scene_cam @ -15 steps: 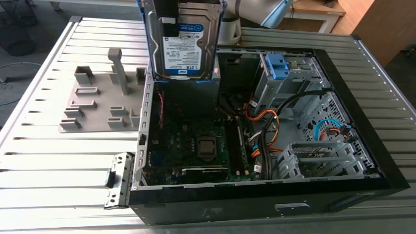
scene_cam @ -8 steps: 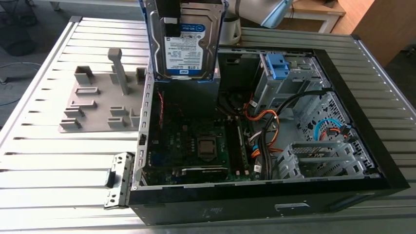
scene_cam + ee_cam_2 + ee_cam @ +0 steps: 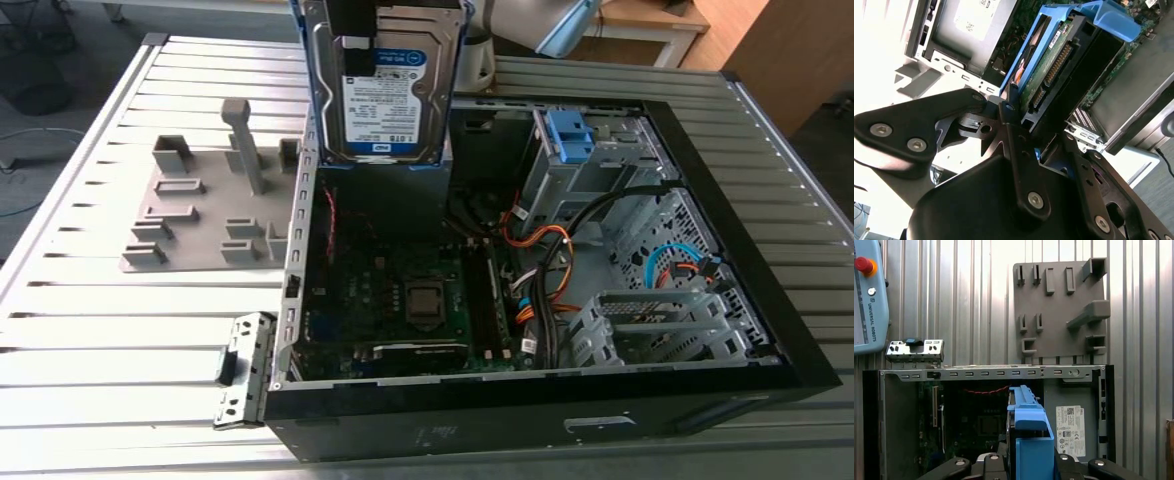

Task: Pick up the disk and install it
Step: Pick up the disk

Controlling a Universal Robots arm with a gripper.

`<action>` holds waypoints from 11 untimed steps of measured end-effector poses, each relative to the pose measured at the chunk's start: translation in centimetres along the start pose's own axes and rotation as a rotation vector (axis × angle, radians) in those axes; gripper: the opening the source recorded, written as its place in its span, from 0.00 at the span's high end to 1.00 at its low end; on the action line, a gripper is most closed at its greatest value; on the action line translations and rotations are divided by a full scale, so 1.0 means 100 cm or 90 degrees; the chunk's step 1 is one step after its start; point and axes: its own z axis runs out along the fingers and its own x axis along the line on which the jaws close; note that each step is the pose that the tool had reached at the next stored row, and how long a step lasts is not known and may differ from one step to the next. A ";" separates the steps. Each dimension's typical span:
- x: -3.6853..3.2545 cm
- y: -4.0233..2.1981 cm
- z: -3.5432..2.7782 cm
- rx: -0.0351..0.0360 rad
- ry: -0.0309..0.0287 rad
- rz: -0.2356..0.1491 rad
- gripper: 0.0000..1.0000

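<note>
- At the end effector (image 3: 1040, 127) in the second wrist view, the black fingers (image 3: 1008, 107) are pressing against the blue bracket (image 3: 1114, 20). It is closing tightly on the disk (image 3: 1054, 65) and gripping it across its flat faces.
- Up at the top centre of the exterior view, the disk (image 3: 387, 95) is hanging upright with its label facing the camera. It is touching nothing beneath it.
- Directly below it in that view, the computer case (image 3: 747, 300) is lying open on its side, with the motherboard (image 3: 400, 290) showing. The grey drive cage (image 3: 587, 150) is sitting toward the upper right of the case.
- Over at the left of the exterior view, the grey fixture board (image 3: 200, 210) is resting on the ribbed tabletop (image 3: 107, 340), well apart from the disk.
- By my reading, the pick-up is looking complete, since the disk is being held well off the tabletop and above the case opening.
- The install is looking like the part left to do, as the disk is not yet sitting in any bay of the case.
</note>
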 end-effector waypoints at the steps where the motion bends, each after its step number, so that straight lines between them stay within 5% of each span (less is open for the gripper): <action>1: 0.0000 -0.0004 0.0000 0.0000 0.0000 0.000 0.64; 11: 0.0000 -0.0041 0.0000 0.0000 0.0000 0.000 0.64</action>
